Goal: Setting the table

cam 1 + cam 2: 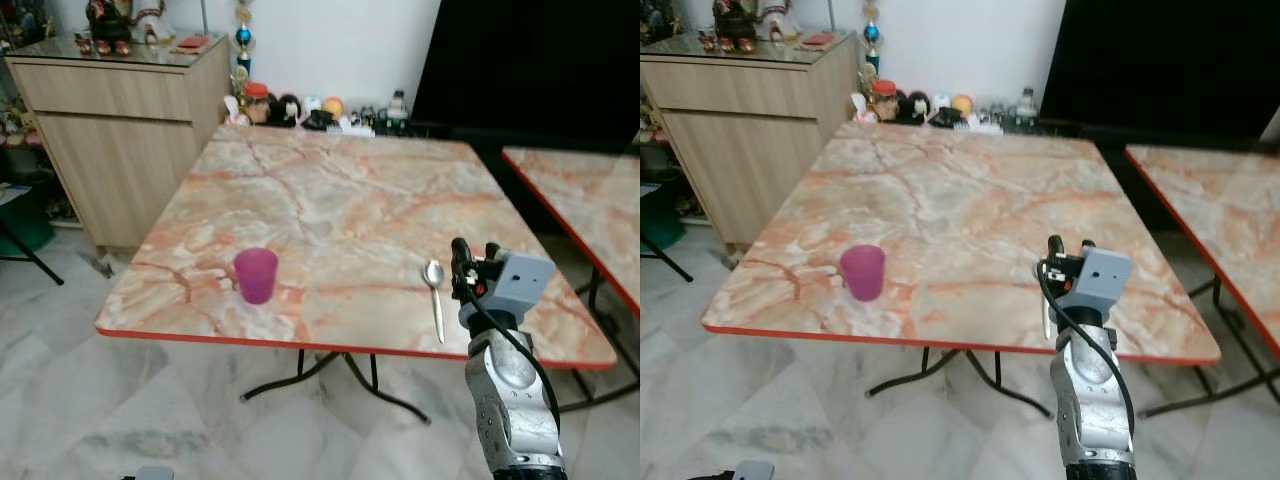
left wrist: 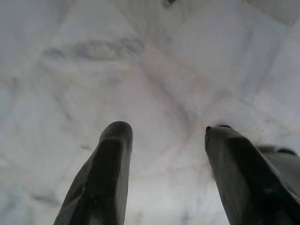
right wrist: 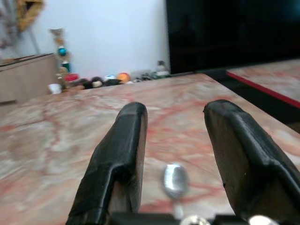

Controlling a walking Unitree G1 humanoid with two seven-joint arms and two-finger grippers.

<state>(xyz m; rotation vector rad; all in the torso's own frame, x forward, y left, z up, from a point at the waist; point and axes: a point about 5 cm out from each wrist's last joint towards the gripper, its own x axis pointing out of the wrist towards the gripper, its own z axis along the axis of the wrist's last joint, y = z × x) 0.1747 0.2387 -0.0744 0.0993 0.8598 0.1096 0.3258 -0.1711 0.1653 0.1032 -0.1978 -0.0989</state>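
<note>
A home dining room: marble-patterned table (image 1: 350, 200), wooden sideboard (image 1: 120, 130), trinkets (image 1: 300, 108).

Purple cup (image 1: 256, 274), silver spoon (image 1: 435, 295), orange-veined marble table (image 1: 350, 200) edged red.

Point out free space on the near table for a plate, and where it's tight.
Free: the table between the purple cup and the spoon, and the whole middle behind them. Crowded: the far edge, lined with small figurines, and beside the spoon, where the open right gripper sits.
</note>
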